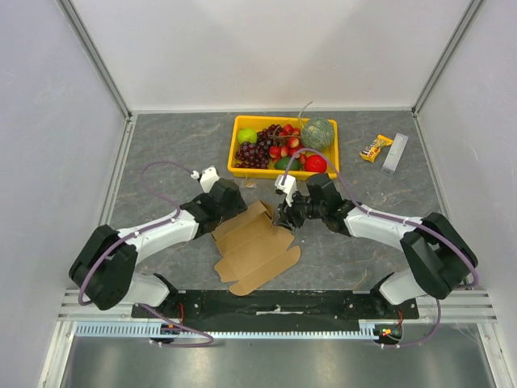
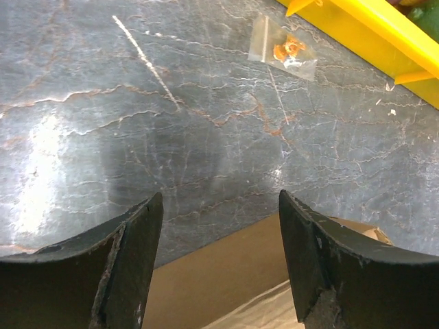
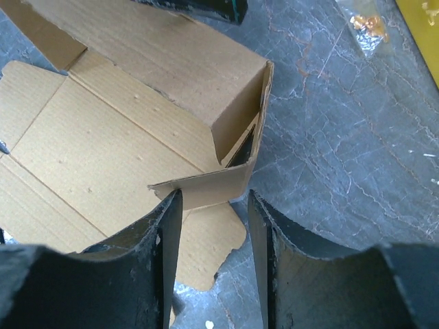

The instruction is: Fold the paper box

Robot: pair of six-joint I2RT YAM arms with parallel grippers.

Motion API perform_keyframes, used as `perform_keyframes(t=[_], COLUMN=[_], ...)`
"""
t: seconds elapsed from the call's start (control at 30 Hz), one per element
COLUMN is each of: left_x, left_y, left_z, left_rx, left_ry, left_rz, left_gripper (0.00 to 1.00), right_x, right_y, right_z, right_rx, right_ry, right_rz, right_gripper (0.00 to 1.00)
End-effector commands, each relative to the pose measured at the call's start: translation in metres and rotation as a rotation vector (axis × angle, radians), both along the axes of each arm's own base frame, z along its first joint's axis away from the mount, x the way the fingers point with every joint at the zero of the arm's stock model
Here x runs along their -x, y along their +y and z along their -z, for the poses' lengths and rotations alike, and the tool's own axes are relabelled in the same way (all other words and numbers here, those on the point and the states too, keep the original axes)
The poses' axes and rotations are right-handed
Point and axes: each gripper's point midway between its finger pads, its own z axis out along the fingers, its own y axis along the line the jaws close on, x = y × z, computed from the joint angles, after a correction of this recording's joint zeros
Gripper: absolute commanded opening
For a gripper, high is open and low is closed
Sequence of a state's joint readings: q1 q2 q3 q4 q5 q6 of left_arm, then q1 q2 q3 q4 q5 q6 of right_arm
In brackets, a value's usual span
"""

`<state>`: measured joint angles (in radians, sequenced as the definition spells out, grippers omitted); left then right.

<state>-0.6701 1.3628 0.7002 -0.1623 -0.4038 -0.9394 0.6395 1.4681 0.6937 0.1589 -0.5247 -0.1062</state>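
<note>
The left tool (image 2: 219, 199) hangs with its jaws wide and empty over the far-left edge of the paper box (image 1: 254, 250), probably placed there to steady the raised back wall. The box lies on the worktop (image 1: 161, 153) between the two arms, with its base flat, back wall up and near flaps lying flat. The right tool (image 3: 214, 199) is half parted at the far-right corner. Its tips meet the side flap (image 3: 206, 186) without visibly pinching it, apparently to push that flap inward against the wall.

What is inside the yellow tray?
Fruit: dark grapes, strawberries, a green apple, a melon. The fruit covers most of the tray floor.
</note>
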Motion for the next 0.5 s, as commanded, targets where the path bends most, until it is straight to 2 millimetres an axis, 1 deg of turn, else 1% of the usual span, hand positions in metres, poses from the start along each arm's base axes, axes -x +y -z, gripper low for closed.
perform_keyframes(t=[0.0,0.17,0.47], left_x=[-0.020,-0.026,-0.029], left_y=[-0.023,-0.034,-0.048], left_z=[-0.019,-0.016,-0.010], left_rx=[0.030,0.037,0.033], left_ry=[-0.063,-0.057,-0.044], left_rz=[0.070,0.101,0.140], left_gripper=[0.74,0.73,0.73], right_x=[-0.006,-0.010,-0.009], right_y=[0.009,0.014,0.021], right_z=[-0.003,-0.002,0.001], right_rx=[-0.035,-0.043,-0.065], right_ry=[-0.064,-0.076,-0.081], right_rz=[-0.039,-0.056,-0.096], right_gripper=[0.50,0.49,0.47])
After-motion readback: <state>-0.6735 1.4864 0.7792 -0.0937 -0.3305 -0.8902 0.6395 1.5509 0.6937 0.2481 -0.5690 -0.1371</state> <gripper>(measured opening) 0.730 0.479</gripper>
